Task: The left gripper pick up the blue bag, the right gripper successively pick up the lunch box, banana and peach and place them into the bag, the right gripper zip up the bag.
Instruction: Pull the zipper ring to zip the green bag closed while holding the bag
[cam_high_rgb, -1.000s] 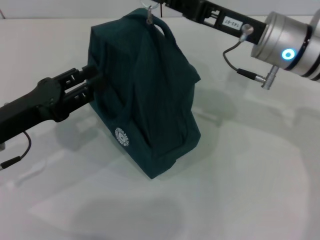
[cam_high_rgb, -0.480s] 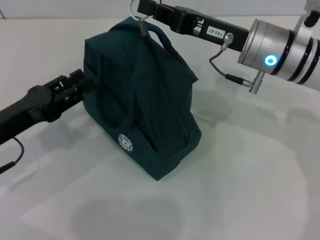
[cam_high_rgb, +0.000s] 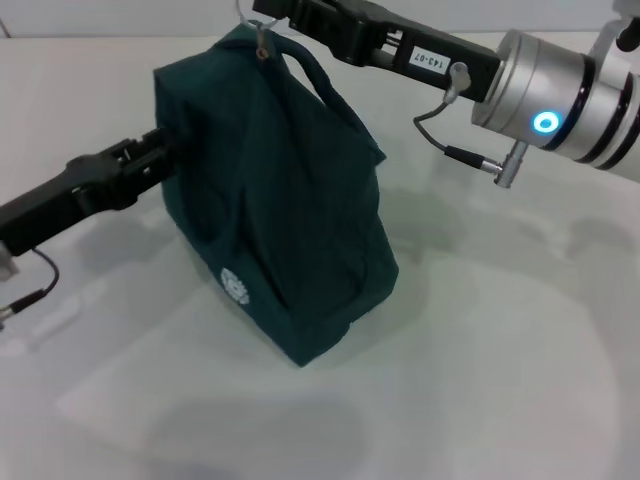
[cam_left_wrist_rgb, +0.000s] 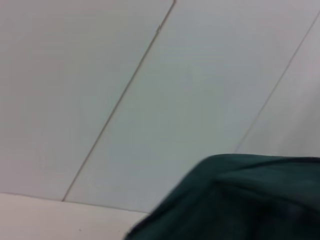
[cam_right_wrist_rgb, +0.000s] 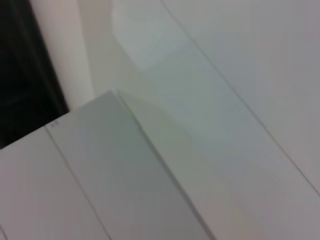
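Observation:
The blue bag (cam_high_rgb: 290, 200) stands on the white table, dark teal, with its round white logo (cam_high_rgb: 232, 285) low on the near side and a loop handle (cam_high_rgb: 322, 78) on top. My left gripper (cam_high_rgb: 163, 150) is against the bag's left side, part open. My right gripper (cam_high_rgb: 268, 12) is over the bag's top far corner, shut on the metal ring of the zipper pull (cam_high_rgb: 262, 45). The bag's top looks closed. The teal fabric also shows in the left wrist view (cam_left_wrist_rgb: 250, 200). The lunch box, banana and peach are out of view.
The white table (cam_high_rgb: 500, 350) stretches in front of and right of the bag. My right arm's silver wrist with a blue light (cam_high_rgb: 545, 122) and a cable (cam_high_rgb: 440, 150) hang over the back right. The right wrist view shows pale panels and a dark strip at the upper left.
My right gripper has moved left along the bag's top with the zipper pull. The bag has shifted and turned to the left, and my left gripper has moved with it.

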